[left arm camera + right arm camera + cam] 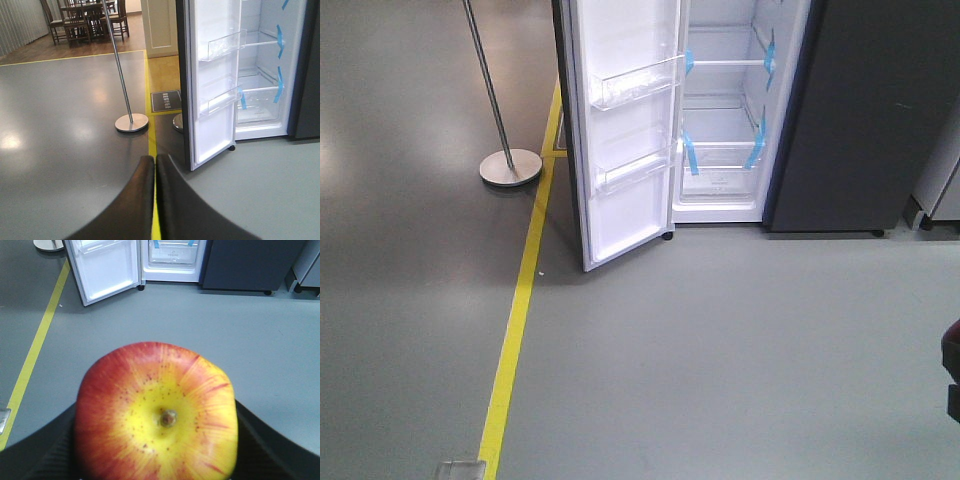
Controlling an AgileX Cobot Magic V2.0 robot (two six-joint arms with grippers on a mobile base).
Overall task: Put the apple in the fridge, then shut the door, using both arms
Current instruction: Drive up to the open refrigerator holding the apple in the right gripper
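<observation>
The red apple (156, 415), yellow around its stem, fills the right wrist view. My right gripper (156, 445) is shut on it, with a dark finger (42, 452) showing on each side. The fridge (720, 205) stands open across the grey floor, white inside, with glass shelves and blue tape strips. Its door (620, 200) is swung out to the left, clear bins on the white inner face. In the left wrist view the fridge (260, 127) and door (215, 135) lie ahead to the right. My left gripper (155, 167) is shut and empty, well above the floor.
A metal pole on a round base (510, 165) stands left of the door. A yellow floor line (515, 340) runs from the door toward me. A dark-grey panel (865, 110) adjoins the fridge on the right. Chairs and a table (85, 20) are far back.
</observation>
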